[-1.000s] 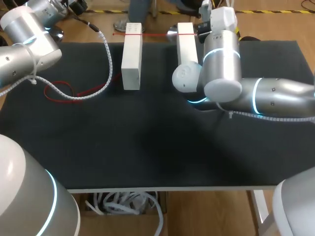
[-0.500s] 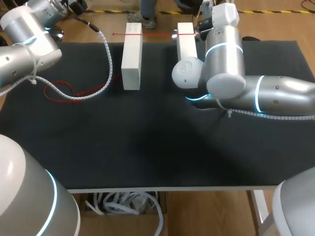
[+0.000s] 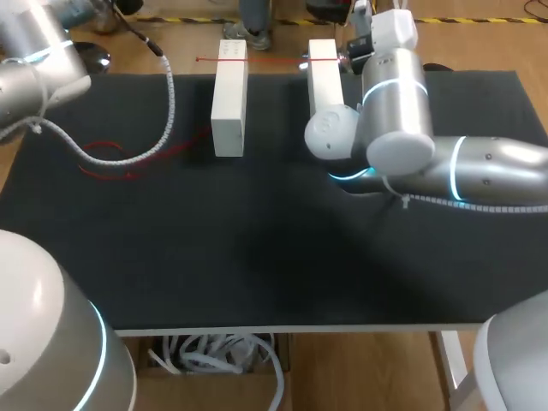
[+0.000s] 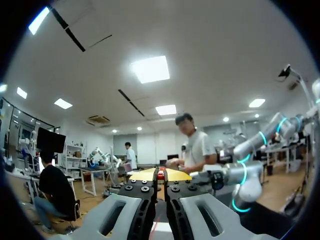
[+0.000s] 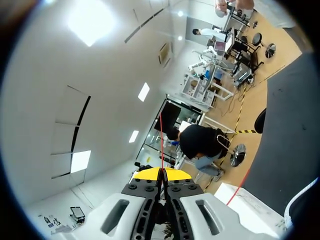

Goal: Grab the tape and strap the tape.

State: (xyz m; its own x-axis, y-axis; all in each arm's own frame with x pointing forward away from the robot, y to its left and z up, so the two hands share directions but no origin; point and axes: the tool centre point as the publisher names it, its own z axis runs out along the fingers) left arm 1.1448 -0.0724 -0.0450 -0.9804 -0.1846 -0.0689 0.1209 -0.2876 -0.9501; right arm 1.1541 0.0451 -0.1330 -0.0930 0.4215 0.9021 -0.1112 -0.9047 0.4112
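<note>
A thin red tape stretches across the far ends of two white blocks, the left one and the right one. More of it lies in a loose loop on the black table, left of the blocks. My right gripper is shut on the red tape, which leads straight out from its yellow tips; in the head view it sits past the right block's far end, hidden by its wrist. My left gripper is shut, with a bit of red tape pinched between its tips. It is outside the head view, beyond the far left corner.
A white coiled cable from my left arm trails over the table's far left, across the tape loop. My right arm's elbow lies low over the table right of the blocks. A white block shows beside the right gripper.
My left arm has drawn back toward the far left, dragging its coiled cable. The right arm's wrist has edged slightly rightward. Both grippers stay shut.
</note>
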